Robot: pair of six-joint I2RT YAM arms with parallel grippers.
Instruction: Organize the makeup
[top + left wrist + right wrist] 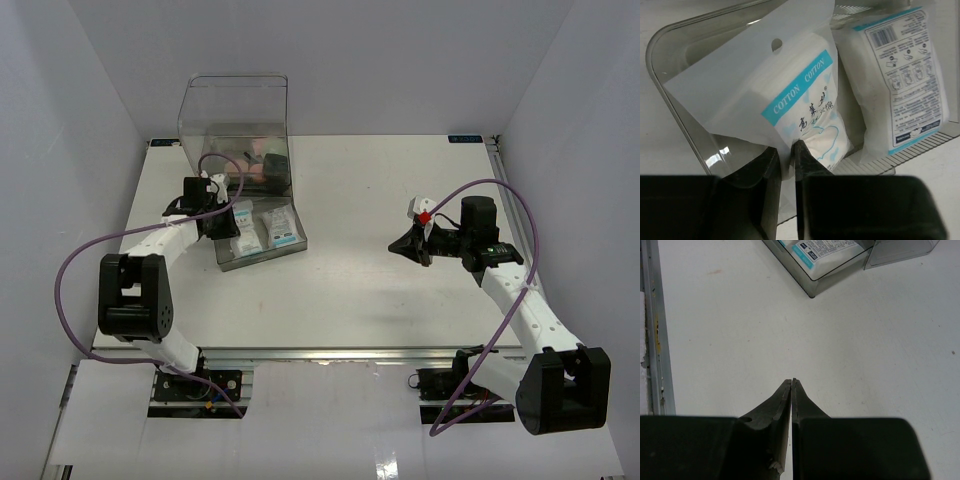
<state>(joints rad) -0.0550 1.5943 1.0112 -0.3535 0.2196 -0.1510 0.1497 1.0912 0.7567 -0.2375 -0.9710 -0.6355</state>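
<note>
Some makeup, small pink and dark pieces (pixel 262 162), shows dimly through the clear box's lower wall. My left gripper (pixel 218 222) hangs over the left end of a smoky grey tray (pixel 262 258). In the left wrist view its jaws (pixel 786 150) are nearly closed on the lower edge of a white cotton pad packet (pixel 805 100) with a blue "COTTON" band, which lies tilted in the tray (pixel 680 115). A second white packet (pixel 900 75) lies to its right. My right gripper (pixel 408 245) is shut and holds nothing, pointing left over bare table (pixel 791 381).
A tall clear plastic box (pixel 232 100) stands at the back left, directly behind the tray. The tray's corner (pixel 812 287) and the box's edge (pixel 900 252) show at the top of the right wrist view. A metal rail (pixel 652 340) runs along the table edge.
</note>
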